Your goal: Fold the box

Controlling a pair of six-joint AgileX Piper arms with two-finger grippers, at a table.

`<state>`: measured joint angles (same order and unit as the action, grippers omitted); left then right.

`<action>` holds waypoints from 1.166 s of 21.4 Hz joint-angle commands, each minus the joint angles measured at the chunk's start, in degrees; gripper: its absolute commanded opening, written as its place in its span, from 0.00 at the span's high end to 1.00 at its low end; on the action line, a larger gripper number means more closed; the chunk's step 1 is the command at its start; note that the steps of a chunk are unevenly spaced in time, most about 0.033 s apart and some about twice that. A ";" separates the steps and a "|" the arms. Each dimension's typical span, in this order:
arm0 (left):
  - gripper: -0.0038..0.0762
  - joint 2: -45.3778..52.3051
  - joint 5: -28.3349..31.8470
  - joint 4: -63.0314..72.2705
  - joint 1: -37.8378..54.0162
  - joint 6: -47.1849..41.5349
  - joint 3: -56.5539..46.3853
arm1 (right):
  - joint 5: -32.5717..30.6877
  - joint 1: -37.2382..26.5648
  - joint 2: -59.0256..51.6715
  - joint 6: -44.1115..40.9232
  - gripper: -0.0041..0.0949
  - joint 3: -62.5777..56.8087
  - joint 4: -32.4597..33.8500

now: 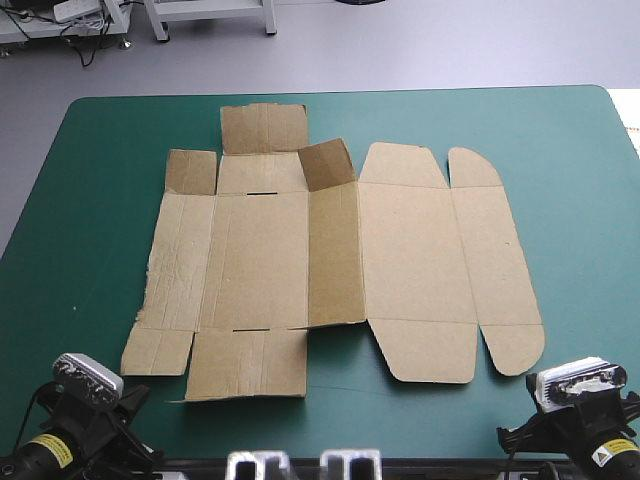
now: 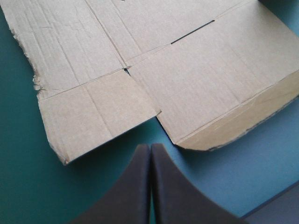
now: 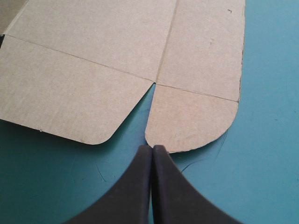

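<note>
Left wrist view: the left fingers (image 2: pixel 133 186) are pressed together in one pointed arch and grip nothing. Their tip sits just short of the box's near edge, facing the gap between a small corner flap (image 2: pixel 96 116) and the wider near flap (image 2: pixel 210 88), whose front edge curls slightly off the cover. In the right wrist view the right fingers (image 3: pixel 133 186) are likewise closed and empty, their tip just beside the rounded corner flap (image 3: pixel 189 119) at the box's near right corner.

From above, the box (image 1: pixel 260 260) lies spread across the middle of the teal-green bench (image 1: pixel 80 200), nearly all flat. Only the narrow middle panel and its small far flap (image 1: pixel 325 165) slope partly up.

Folding looks not yet begun, with no wall fully raised or tucked. The next move likely calls for parting the fingers and working one under a board edge. The curled near flap seems the easiest entry, since its front edge already stands off the cover.
</note>
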<state>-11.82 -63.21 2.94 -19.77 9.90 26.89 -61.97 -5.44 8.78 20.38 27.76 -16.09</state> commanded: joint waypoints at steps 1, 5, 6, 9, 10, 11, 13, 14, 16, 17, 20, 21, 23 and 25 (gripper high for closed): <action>0.97 -0.79 3.43 0.70 -0.05 -0.27 1.32 | 3.30 0.16 0.77 0.23 0.98 1.19 -0.78; 0.97 -0.79 3.43 0.70 -0.05 -0.27 1.32 | 3.30 0.16 0.77 0.23 0.98 1.19 -0.78; 0.97 -0.79 3.43 0.70 -0.05 -0.27 1.32 | 3.30 0.16 0.77 0.23 0.98 1.19 -0.78; 0.97 -0.79 3.43 0.70 -0.05 -0.27 1.32 | 3.30 0.16 0.77 0.23 0.98 1.19 -0.78; 0.97 -0.79 3.43 0.70 -0.05 -0.27 1.32 | 3.30 0.16 0.77 0.23 0.98 1.19 -0.78; 0.97 -0.79 3.43 0.70 -0.05 -0.27 1.32 | 3.30 0.16 0.77 0.23 0.98 1.19 -0.78; 0.97 -0.79 3.43 0.70 -0.05 -0.27 1.32 | 3.30 0.16 0.77 0.23 0.98 1.19 -0.78; 0.97 -0.79 3.43 0.70 -0.05 -0.27 1.32 | 3.30 0.16 0.77 0.23 0.98 1.19 -0.78; 0.97 -1.00 3.28 0.70 -0.05 -0.27 1.92 | 3.30 0.16 0.77 0.23 0.98 1.19 -0.78; 0.97 -1.27 3.28 0.70 -0.05 -0.27 3.61 | 3.30 0.16 0.77 0.23 0.98 1.19 -0.78; 0.97 -3.79 3.28 -1.38 -0.05 -0.38 10.12 | 3.30 0.16 0.77 0.23 0.98 1.19 -0.78; 0.97 -5.23 3.28 -2.94 -0.05 -0.70 12.58 | 3.30 0.16 0.77 0.23 0.98 1.19 -0.78; 0.97 -9.08 2.97 -5.63 -0.05 -1.46 17.13 | 3.30 0.16 0.77 0.23 0.98 1.19 -0.78; 0.97 -14.48 1.37 -10.60 -0.05 -3.73 22.78 | 3.30 0.16 0.77 0.23 0.98 1.19 -0.78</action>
<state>-20.01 -63.99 -2.56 -19.77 8.71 42.60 -61.97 -5.44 8.78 20.38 27.76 -16.09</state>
